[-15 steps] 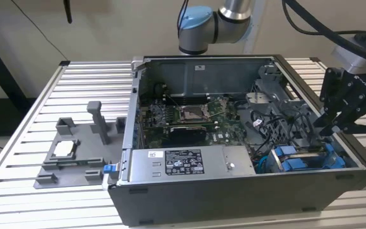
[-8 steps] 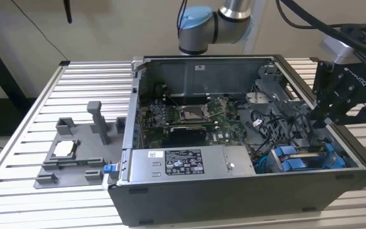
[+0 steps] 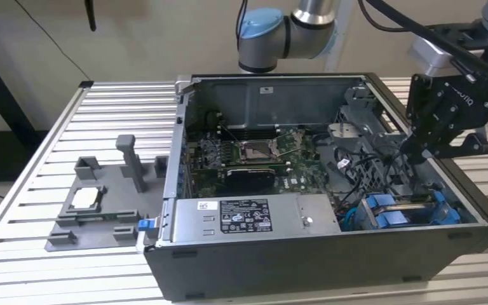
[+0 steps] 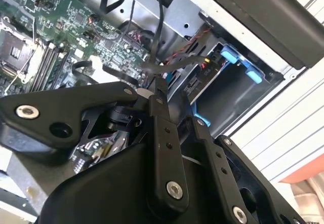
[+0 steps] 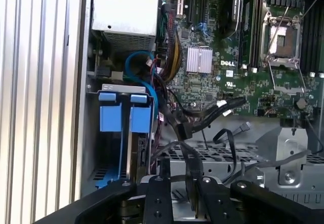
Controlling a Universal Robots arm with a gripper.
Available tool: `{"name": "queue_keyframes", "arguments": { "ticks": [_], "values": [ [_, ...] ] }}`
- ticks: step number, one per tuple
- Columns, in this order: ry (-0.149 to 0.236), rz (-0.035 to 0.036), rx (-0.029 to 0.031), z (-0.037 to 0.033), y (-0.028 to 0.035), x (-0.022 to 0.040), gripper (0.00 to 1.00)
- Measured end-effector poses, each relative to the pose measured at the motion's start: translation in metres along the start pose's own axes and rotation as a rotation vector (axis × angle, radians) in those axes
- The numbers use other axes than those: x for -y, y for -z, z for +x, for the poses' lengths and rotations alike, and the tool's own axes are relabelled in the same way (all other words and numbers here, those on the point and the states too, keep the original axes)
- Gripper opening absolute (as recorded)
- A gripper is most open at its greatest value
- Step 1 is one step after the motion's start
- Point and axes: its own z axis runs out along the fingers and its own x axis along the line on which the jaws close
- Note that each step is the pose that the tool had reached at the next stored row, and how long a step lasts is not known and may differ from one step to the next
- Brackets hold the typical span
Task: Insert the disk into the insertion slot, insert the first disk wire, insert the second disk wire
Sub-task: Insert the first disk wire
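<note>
The open computer case was taken as the reference. The disk was seen seated in the insertion slot, inside the case at the front corner on the exterior view's right, with its blue carrier tabs standing up out of the cage. The gripper was lowered into the case just above and behind that slot. In the second wrist view its fingers were drawn together on a flat black disk wire, which was led from the fingertips toward the disk's end. Whether the wire's plug was fully seated could not be told. The motherboard was laid on the case floor, and the power-supply box was mounted along the case's near wall. A grey fixture tray was placed outside the case, on the exterior view's left.
</note>
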Motion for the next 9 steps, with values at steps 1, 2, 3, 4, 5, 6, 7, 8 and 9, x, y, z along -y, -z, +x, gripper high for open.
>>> {"name": "queue_keyframes", "arguments": {
  "ticks": [1,2,3,4,5,6,7,8,9],
  "values": [
    [0.001,0.0043,-0.0002,-0.0003,0.0006,-0.0024,0.27],
    [0.001,0.0096,-0.0005,-0.0007,0.0011,-0.0051,0.27],
    [0.002,0.0152,-0.0009,-0.0009,0.0015,-0.0076,0.27],
    [0.003,0.0218,-0.0013,-0.0012,0.0017,-0.0103,0.27],
    [0.004,0.0294,-0.0016,-0.0015,0.0017,-0.0129,0.27],
    [0.005,0.0369,-0.002,-0.0019,0.0017,-0.0156,0.27],
    [0.006,0.0447,-0.0025,-0.0022,0.0016,-0.0184,0.27],
    [0.007,0.0529,-0.0032,-0.0027,0.0015,-0.0213,0.27],
    [0.008,0.0599,-0.0045,-0.0033,0.0013,-0.0237,0.27]
  ]
}}
